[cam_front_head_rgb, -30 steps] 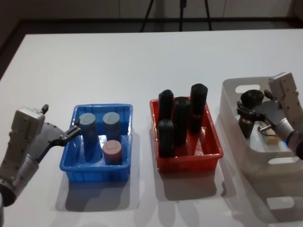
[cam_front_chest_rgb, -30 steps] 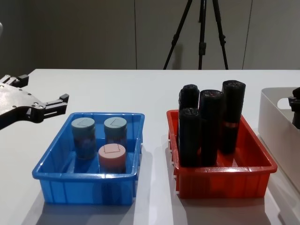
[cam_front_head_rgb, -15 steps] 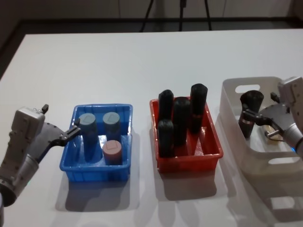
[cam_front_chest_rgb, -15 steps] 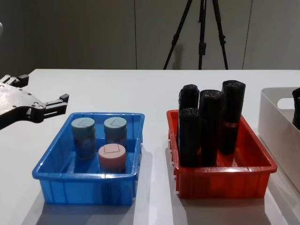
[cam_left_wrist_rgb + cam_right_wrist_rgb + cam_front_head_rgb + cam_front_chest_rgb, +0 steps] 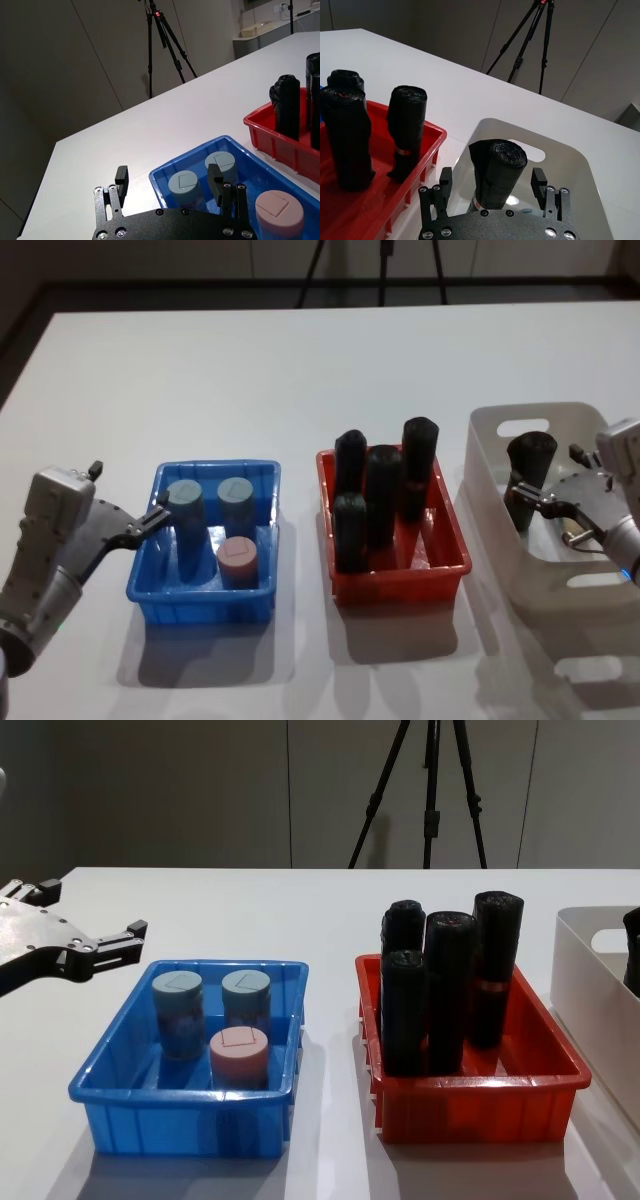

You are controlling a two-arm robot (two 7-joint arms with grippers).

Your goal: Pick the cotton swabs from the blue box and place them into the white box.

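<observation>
Your right end effector [image 5: 552,502] has let go of the black roll [image 5: 527,478] and backed off with fingers apart, leaving it upright in the white box [image 5: 497,430] at 3 o'clock — wrong item, no swab moved. Your left end effector [image 5: 148,525] still hangs open at the 9 o'clock rim of the blue box [image 5: 205,600], where all three cotton swabs [image 5: 237,561] stand. White box floor mostly hidden.

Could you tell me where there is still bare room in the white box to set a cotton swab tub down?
The white box holds one black roll at its far end; the right gripper hangs open just to the right of it. The near half looks only partly bare. The blue box is crowded with three swab tubs.
</observation>
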